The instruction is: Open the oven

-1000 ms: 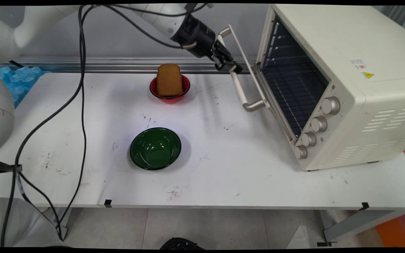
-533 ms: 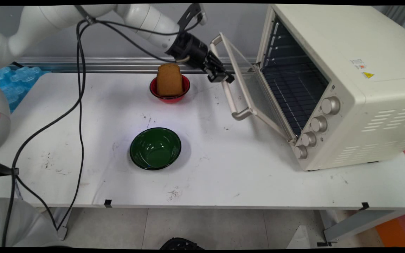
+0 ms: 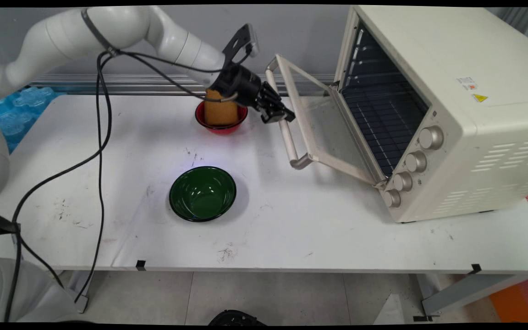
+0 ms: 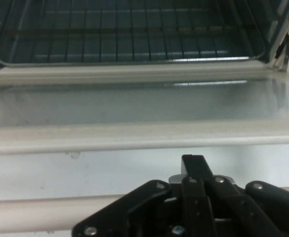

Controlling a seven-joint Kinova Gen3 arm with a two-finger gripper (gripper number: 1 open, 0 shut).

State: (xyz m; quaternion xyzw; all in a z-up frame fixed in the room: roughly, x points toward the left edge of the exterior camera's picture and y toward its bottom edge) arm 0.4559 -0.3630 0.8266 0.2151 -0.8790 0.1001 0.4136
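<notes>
Two small stickers [image 3: 473,90] are all the labelling I can find on the cream toaster oven [image 3: 465,110]: a white one with red marks and a yellow warning triangle beneath it, on the top panel well off to the far side from my pincer [image 3: 278,115]; their print is too small for me to read. Four silver knobs [image 3: 411,167] run down the oven's front corner.

From here I see the pincer shut against the door handle [image 3: 288,137], a pale bar along the free edge of the glass door [image 3: 326,126]. In the hand view one black finger [image 4: 195,168] rises over the handle bar [image 4: 45,212], with the glass door and the dark wire racks [image 4: 129,34] straight ahead of it. The door hangs partly open, tilted out from its hinge at the oven's foot.

Just behind the pincer's wrist stands a brown slice of bread [image 3: 220,112], upright in a red bowl [image 3: 221,126]. A green bowl [image 3: 202,193] sits on the white counter [image 3: 291,220] below the pincer in the main view, apart from it and nearer the counter's front edge.
</notes>
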